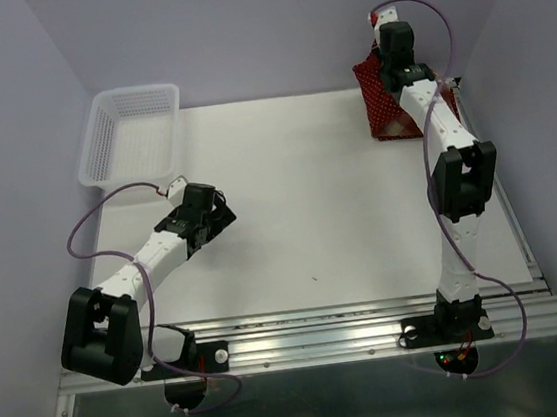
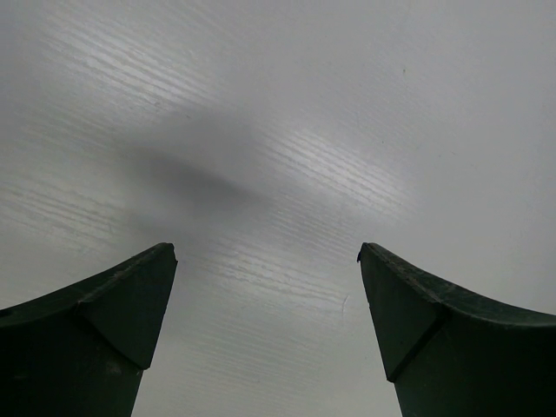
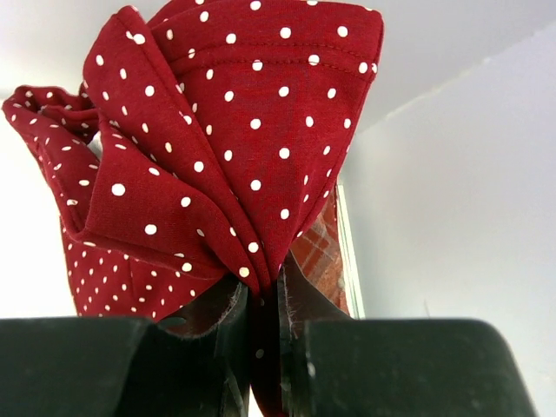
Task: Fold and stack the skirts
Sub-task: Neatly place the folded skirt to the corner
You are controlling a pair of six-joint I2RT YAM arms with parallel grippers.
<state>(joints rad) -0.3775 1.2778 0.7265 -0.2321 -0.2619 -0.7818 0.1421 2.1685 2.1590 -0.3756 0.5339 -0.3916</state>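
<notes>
Dotted skirt: the dark red, white-spotted dotted skirt is bunched up and partly raised off the table, in the far corner opposite the white mesh basket, right across the table's width from it.
Plaid skirt: a strip of the red-and-tan plaid skirt shows just behind the dotted cloth, in the same heap, equally far from the basket.
Count: more dotted cloth hangs lower in the heap; I cannot tell whether it is a second skirt or the same one.
Handling: I'd judge it light, limp and not fragile. It will droop and fold on itself wherever it is lifted, and a thin pinch could slip free.
Where to grip: probably along the stitched hem or waistband edge, one layer at a corner, so that it hangs flat rather than in a wad.
Right gripper: the right gripper is at that heap, its jaws nearly together and clamped on a gathered fold of the dotted skirt, which fans out above them.
Left gripper: the left gripper hangs near the basket, on the side towards the arm bases, with its jaws spread wide, holding nothing and with only bare tabletop beneath.
Next: my guess is that the skirt needs laying down flat in the same far corner.
</notes>
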